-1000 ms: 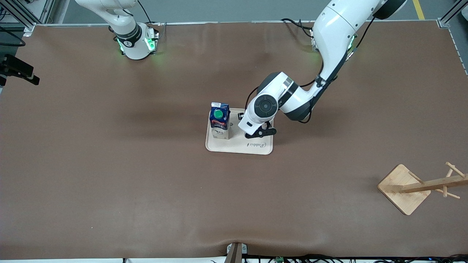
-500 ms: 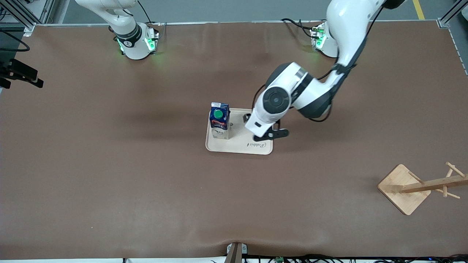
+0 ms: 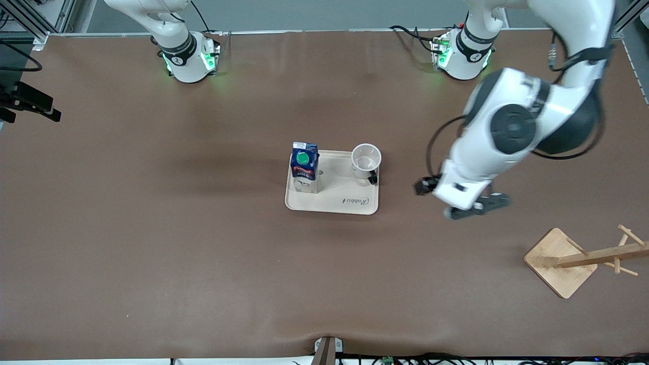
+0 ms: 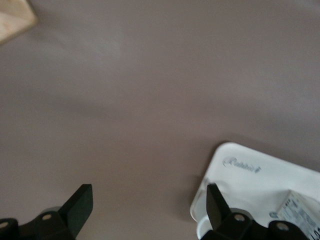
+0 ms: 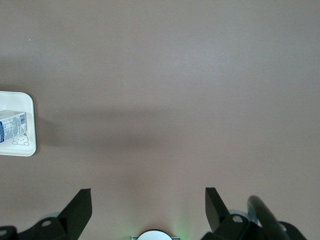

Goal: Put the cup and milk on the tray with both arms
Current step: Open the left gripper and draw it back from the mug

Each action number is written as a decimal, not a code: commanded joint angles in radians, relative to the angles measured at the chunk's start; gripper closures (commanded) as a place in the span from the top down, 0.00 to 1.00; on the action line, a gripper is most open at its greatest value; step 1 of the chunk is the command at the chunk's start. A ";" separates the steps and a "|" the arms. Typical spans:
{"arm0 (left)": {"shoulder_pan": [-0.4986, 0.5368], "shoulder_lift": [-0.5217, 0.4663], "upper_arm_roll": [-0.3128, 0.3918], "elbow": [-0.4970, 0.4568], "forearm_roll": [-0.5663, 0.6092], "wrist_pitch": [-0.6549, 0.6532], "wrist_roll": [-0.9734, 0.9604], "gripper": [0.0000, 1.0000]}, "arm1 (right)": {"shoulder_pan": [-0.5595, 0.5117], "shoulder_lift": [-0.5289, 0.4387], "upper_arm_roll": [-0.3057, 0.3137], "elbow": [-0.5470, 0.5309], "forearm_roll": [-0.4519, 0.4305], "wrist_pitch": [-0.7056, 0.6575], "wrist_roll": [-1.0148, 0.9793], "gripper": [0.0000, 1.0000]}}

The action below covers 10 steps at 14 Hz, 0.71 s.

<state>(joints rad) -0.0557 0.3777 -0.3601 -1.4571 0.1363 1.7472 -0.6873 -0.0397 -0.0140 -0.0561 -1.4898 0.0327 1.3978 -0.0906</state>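
The cream tray [image 3: 350,190] lies at the middle of the table. The milk [image 3: 304,167] stands upright on its end toward the right arm. The white cup [image 3: 366,158] stands upright on its end toward the left arm, its black handle toward the front camera. My left gripper [image 3: 476,205] is open and empty over bare table, between the tray and the wooden rack. Its wrist view shows the open gripper [image 4: 148,195], the tray [image 4: 250,180] and the milk [image 4: 300,217]. My right gripper [image 5: 148,200] is open and empty, high over its own base; the tray [image 5: 20,100] and milk [image 5: 12,127] show far off.
A wooden rack with a square base [image 3: 563,261] and pegs lies toward the left arm's end, near the front camera; its corner shows in the left wrist view [image 4: 15,20]. The brown table mat [image 3: 203,243] surrounds the tray.
My left gripper has moved off the tray toward the left arm's end of the table. The cup it covered now stands uncovered on the tray. The milk has not moved.
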 commanded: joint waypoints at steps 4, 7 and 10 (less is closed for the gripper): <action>0.149 -0.140 -0.007 -0.009 0.032 -0.101 0.279 1.00 | -0.005 -0.011 0.007 -0.010 -0.016 -0.003 -0.005 1.00; 0.209 -0.210 -0.014 -0.009 0.032 -0.144 0.356 1.00 | -0.005 -0.011 0.007 -0.010 -0.016 -0.003 -0.005 1.00; 0.177 -0.288 0.054 -0.026 0.020 -0.169 0.475 1.00 | -0.008 -0.011 0.007 -0.012 -0.016 -0.005 -0.005 1.00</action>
<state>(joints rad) 0.1464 0.1597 -0.3480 -1.4508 0.1513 1.6058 -0.2855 -0.0398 -0.0140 -0.0560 -1.4907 0.0327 1.3961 -0.0906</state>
